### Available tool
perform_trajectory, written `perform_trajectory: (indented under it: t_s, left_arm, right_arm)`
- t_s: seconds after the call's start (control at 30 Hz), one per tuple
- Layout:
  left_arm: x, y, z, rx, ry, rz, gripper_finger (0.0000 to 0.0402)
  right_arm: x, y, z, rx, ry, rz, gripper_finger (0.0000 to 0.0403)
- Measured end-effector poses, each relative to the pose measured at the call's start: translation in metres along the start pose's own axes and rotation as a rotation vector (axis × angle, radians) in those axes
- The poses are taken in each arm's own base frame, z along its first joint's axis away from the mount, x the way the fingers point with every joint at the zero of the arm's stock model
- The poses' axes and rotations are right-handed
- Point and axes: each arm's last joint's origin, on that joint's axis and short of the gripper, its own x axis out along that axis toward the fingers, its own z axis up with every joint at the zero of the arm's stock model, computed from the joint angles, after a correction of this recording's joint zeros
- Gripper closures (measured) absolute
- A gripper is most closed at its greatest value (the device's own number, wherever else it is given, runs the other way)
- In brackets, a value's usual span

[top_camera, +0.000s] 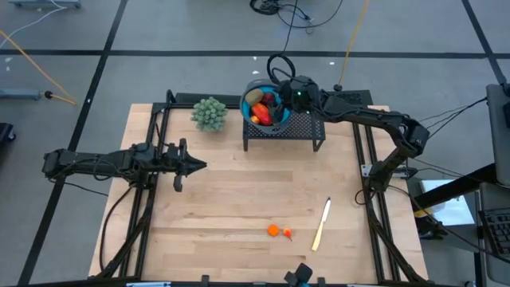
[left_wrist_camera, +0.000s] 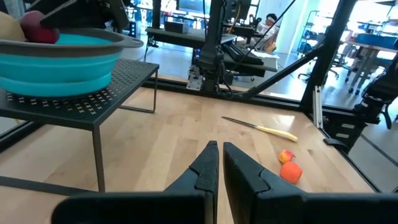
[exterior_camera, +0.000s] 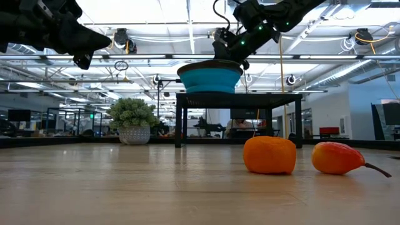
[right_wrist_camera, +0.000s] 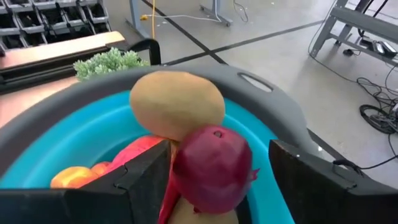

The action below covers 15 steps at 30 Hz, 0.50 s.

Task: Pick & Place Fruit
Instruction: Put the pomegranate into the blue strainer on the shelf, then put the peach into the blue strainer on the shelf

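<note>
Two hands: your right hand (right_wrist_camera: 214,180) hangs wide open over the blue bowl (right_wrist_camera: 261,87), dark red fruit (right_wrist_camera: 212,168) between its fingers, ungripped. Left hand (left_wrist_camera: 219,163) pinched closed, empty, above the worktop (top_camera: 239,199).

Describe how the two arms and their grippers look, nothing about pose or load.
Both arms are dark, nearly black, built of slim jointed segments. The left gripper ends in two tapered, wedge-shaped black fingers. The right gripper has broad, flat matte-black fingers. Small green lights glow on its wrist, and a black cable loops above it.
</note>
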Motion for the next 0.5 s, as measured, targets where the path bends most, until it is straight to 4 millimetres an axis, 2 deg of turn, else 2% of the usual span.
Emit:
perform_trajectory:
  t_s: [0.13,0.27,0.5]
  left_arm:
    - [0.000,0.000,0.000,-0.003,0.000,0.000,0.0380]
    - [0.000,0.000,0.000,-0.004,0.000,0.000,0.0380]
    - [0.000,0.000,0.000,-0.002,0.000,0.000,0.0380]
  right_arm:
    - [-0.014,0.003,0.011,-0.002,-0.045,0.006,0.0132]
    - [-0.037,0.012,0.023,-0.016,-0.082,0.036,0.0133]
    - [-0.087,0.046,0.029,-0.110,-0.034,0.159,0.0169]
